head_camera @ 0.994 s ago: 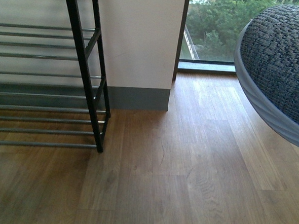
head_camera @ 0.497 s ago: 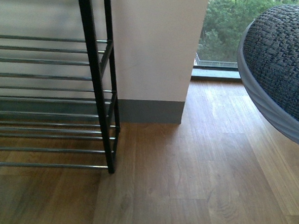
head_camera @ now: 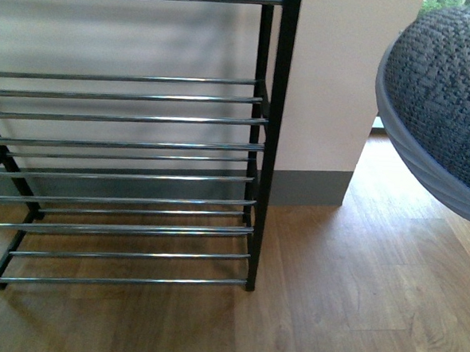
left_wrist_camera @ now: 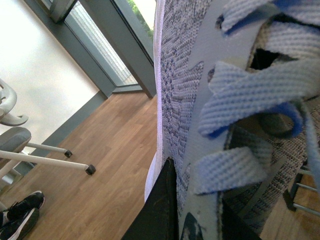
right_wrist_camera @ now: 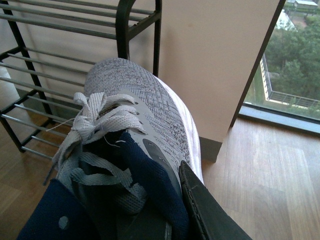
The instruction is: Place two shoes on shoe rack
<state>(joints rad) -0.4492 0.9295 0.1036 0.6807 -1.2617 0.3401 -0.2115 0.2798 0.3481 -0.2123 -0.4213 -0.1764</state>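
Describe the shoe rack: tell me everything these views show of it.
The shoe rack has a black, metal-looking frame and shelves of thin, shiny chrome bars. The front view shows several levels stacked one above another. The right wrist view shows a rounded loop at the top of one side. It stands upright on the wooden floor, in front of the pale wall. Nothing lies on the bars in view.

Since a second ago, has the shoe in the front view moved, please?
Yes. The shoe has moved left, toward the shoe rack, now overlapping the white wall.
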